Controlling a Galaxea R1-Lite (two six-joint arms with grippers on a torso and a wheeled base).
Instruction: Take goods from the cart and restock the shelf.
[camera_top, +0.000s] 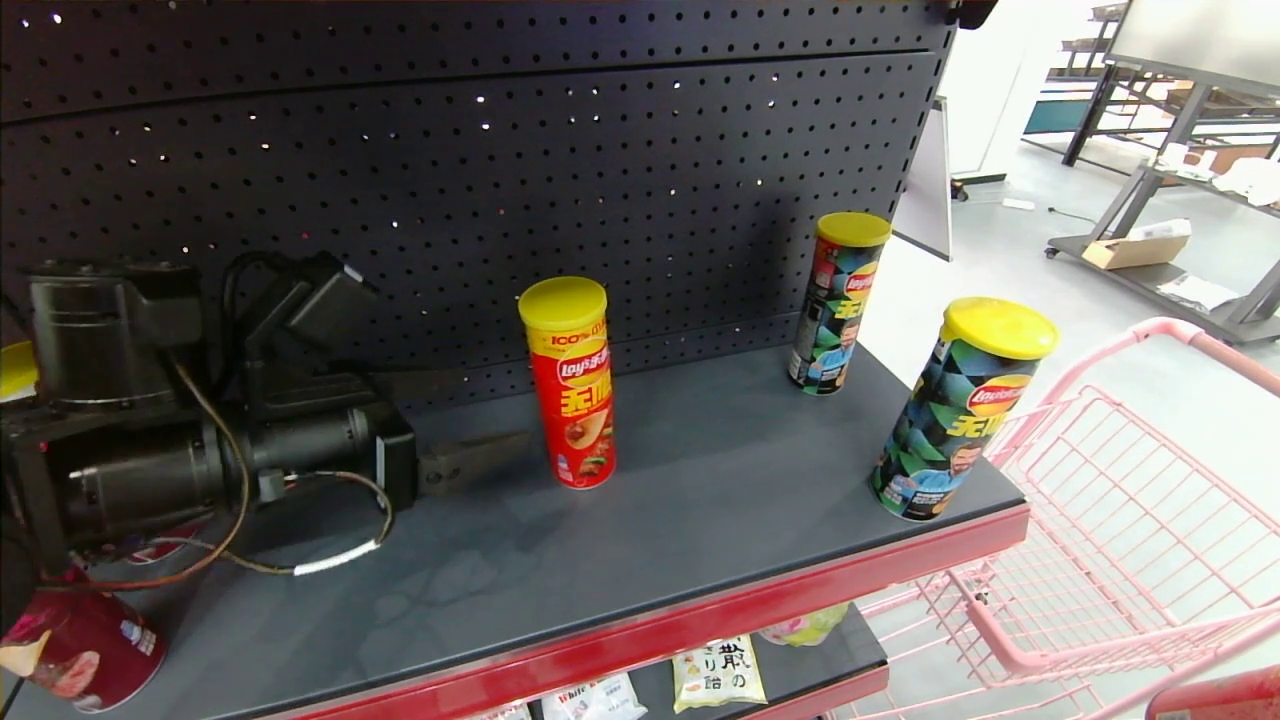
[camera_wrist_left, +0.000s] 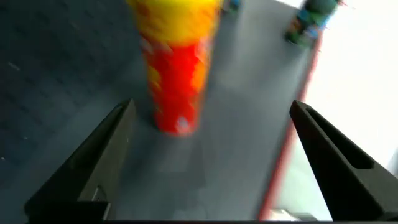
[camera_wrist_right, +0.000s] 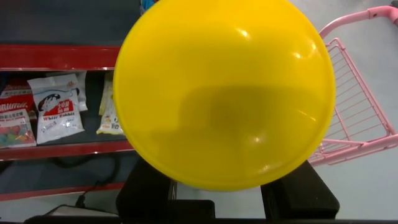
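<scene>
- The red crisp can (camera_top: 570, 385) is a tall, slim cylinder with a glossy printed wrap and a smooth yellow plastic lid. It stands upright around the middle of the shelf (camera_top: 720, 520), closer to the back panel than to the front edge.
- The can sits just ahead of the left end effector (camera_wrist_left: 211, 106), nearer to one finger than the other. A strip of bare shelf shows between can and finger, so they are not touching.
- The left end effector is spread wide with nothing between its fingers (camera_wrist_left: 93, 168), which are matte black, flat and wedge-shaped.
- The right end effector (camera_wrist_right: 217, 196) pinches a yellow-lidded can (camera_wrist_right: 224, 93). The round, shiny lid faces the wrist camera, and a black finger flanks the can on each side beneath it.
- Two patterned cans in blue and black, also yellow-lidded cylinders, stand upright and well apart from each other. The rear patterned can (camera_top: 838, 300) is near the back panel, and the front patterned can (camera_top: 960, 410) is at the right front corner.
- The shelf has a matte dark grey deck with a glossy red front lip. The pegboard back (camera_top: 480, 180) is black sheet metal pierced with rows of small round holes.
- A pink wire cart (camera_top: 1130, 500) with thin rods and a rounded tubular rim stands beside the right end of the shelf.
- Soft, crinkled snack packets (camera_top: 718, 672) lie on the lower shelf.
</scene>
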